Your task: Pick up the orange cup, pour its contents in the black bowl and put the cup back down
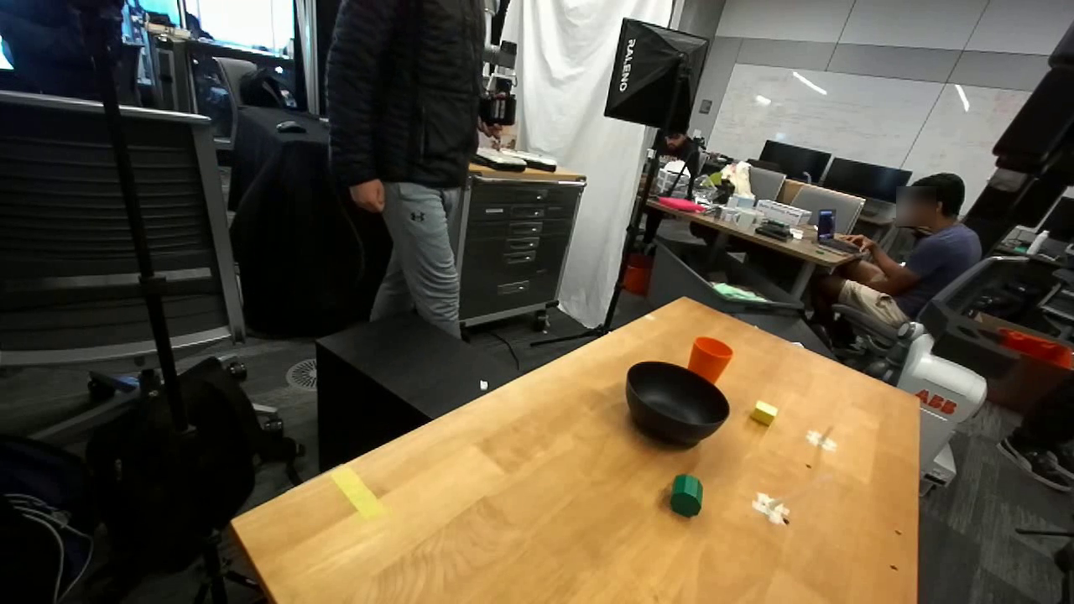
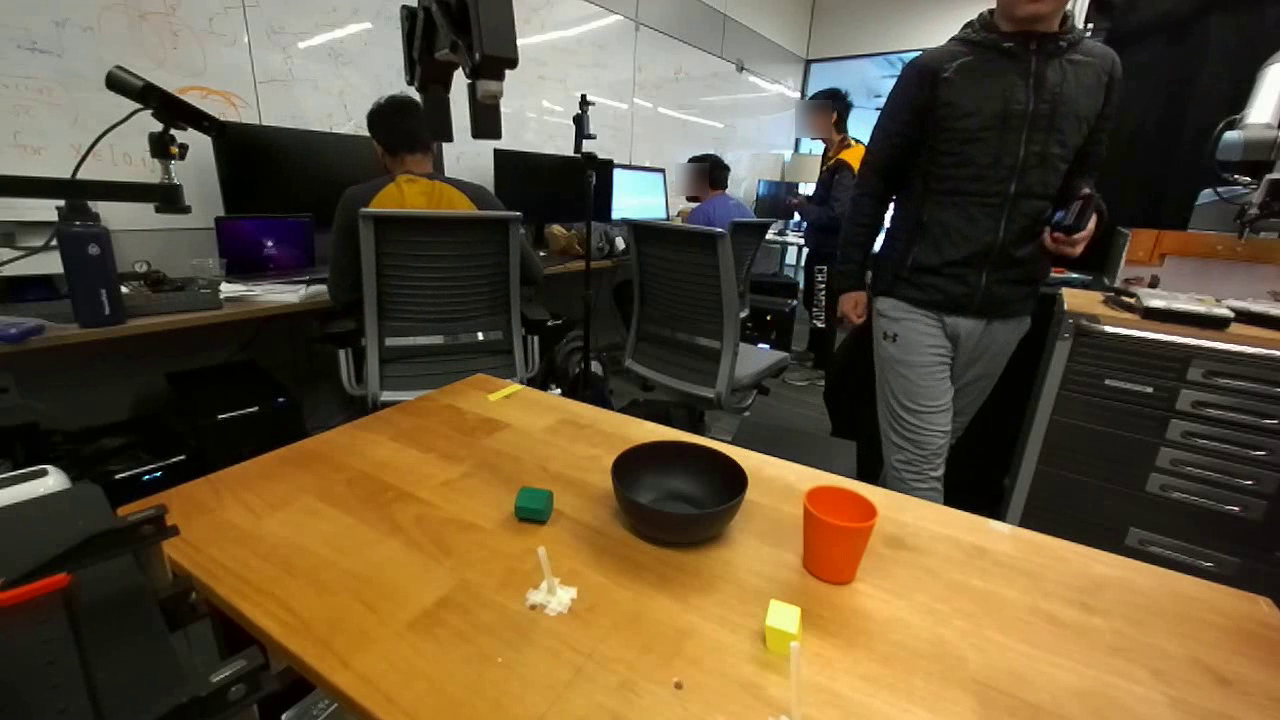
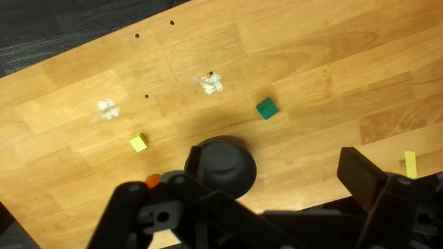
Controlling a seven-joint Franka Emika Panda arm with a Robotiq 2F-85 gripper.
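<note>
The orange cup [image 2: 838,545] stands upright on the wooden table, beside the black bowl [image 2: 678,500]. In an exterior view the cup [image 1: 711,359] is partly behind the bowl [image 1: 675,407]. In the wrist view only a bit of the cup [image 3: 152,180] shows past a finger, and the bowl [image 3: 230,166] lies beneath the left finger. No contents show; the cup's bottom is hidden, and the bowl looks empty. My gripper [image 3: 271,160] is open, with nothing between its fingers. It hangs high above the table, apart from everything, at the top of an exterior view [image 2: 462,125].
A green block [image 2: 534,504] and a yellow block [image 2: 782,626] lie on the table [image 2: 400,500] near the bowl and cup. Thin pale sticks rise from taped patches [image 2: 551,597]. A person [image 2: 960,200] stands behind the table. Yellow tape [image 1: 357,491] marks one end.
</note>
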